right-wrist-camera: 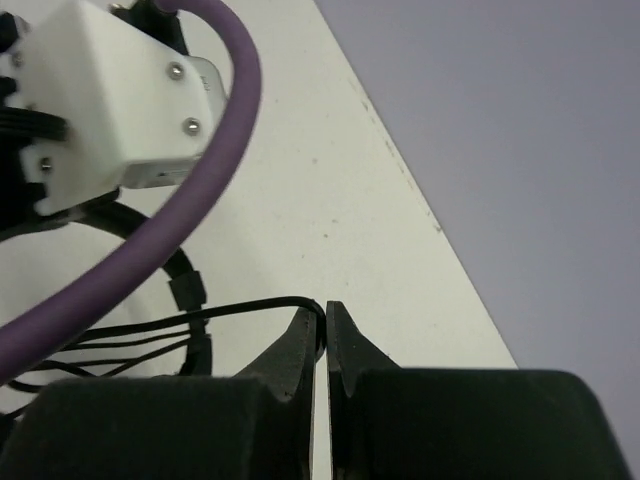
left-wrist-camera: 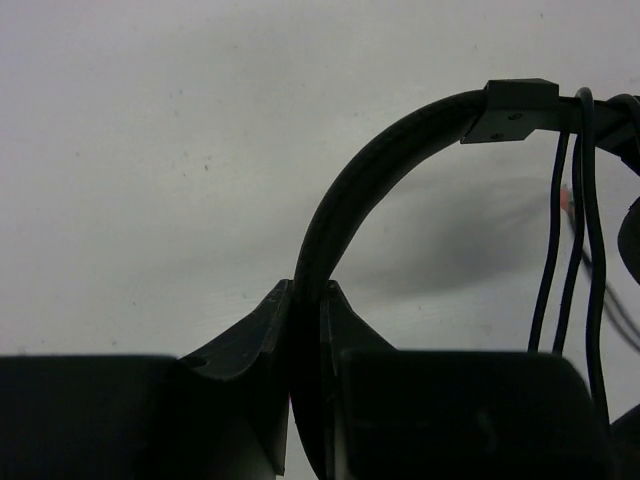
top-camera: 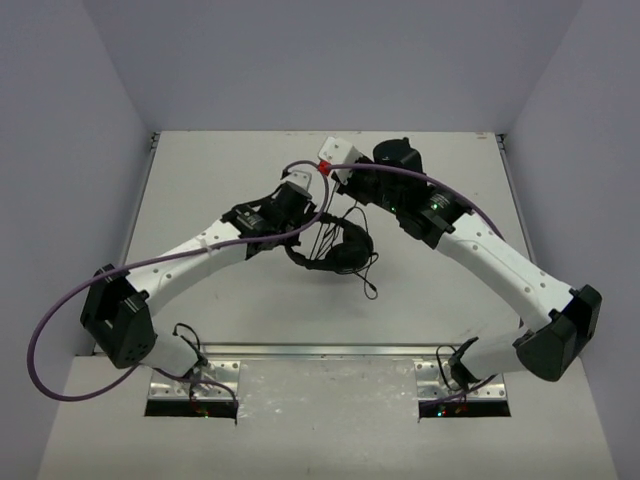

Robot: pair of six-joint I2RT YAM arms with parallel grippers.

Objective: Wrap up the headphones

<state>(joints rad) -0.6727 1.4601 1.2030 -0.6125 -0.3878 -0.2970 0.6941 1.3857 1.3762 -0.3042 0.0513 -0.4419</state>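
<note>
**Both pincers clamped: one on the band, one on the cord**

The left pincer (left-wrist-camera: 307, 292) is gripping the headband (left-wrist-camera: 345, 195) of the headphones (top-camera: 338, 248). Its two fingers are pressing together on the black arch, which is rising out from between them and curving up and over to its right. At the far end of that arch, to the right of this pincer, several strands of the thin black cable (left-wrist-camera: 556, 250) are hanging down across the band.

The right pincer (right-wrist-camera: 322, 312) is pinching that cable at its very fingertips (the fingers are all but meeting, with only the thin cord between them). From there the cord is running off to its left, alongside further strands. Up and to the left of this pincer, a white block (right-wrist-camera: 110, 100) on the other arm and a thick purple cable (right-wrist-camera: 205, 185) are crossing the view.

From above, the earcups (top-camera: 347, 252) are sitting just below and between the two pincers, over the pale desk (top-camera: 220, 170). I cannot tell whether they are touching it.
</note>
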